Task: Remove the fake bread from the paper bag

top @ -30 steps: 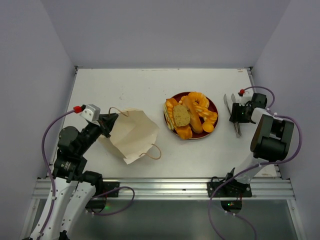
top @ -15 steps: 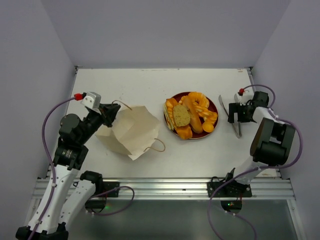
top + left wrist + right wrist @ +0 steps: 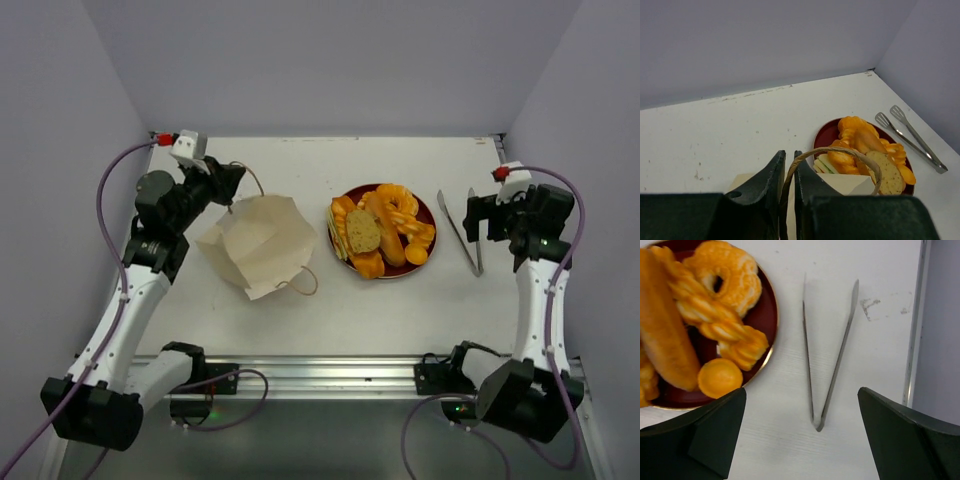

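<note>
The paper bag lies crumpled left of centre, its inside hidden. My left gripper is shut on the bag's far loop handle, and the thin brown cord runs between the jaws. The fake bread is piled on the red plate. In the right wrist view I see a ring doughnut, a braided loaf, a long roll and a small round piece. My right gripper hangs wide open above metal tongs, holding nothing.
The tongs lie flat on the white table between the plate and the right edge rail. The bag's near handle rests on the table. Grey walls close in the back and both sides.
My left gripper has moved up and back with the handle, pulling the bag's far side along. My right gripper has opened, let go of the tongs and lifted away.
</note>
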Robot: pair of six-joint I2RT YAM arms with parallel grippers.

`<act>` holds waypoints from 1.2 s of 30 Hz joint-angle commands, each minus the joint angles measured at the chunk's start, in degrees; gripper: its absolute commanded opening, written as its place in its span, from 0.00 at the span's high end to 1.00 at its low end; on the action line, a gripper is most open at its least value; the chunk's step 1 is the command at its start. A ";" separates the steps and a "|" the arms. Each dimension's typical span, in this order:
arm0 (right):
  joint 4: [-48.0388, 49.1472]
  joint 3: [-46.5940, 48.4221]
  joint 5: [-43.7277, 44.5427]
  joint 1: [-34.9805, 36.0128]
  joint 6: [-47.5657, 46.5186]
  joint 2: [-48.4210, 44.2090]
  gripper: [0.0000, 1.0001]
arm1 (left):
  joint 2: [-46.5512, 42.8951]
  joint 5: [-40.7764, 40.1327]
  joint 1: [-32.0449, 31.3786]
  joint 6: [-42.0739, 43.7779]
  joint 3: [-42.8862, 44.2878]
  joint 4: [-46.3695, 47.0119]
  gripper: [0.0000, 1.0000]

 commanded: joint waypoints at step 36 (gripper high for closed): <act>-16.89 -5.91 -18.04 -0.25 -7.31 -14.79 0.01 | 31.36 6.04 18.41 -19.50 24.18 13.20 0.27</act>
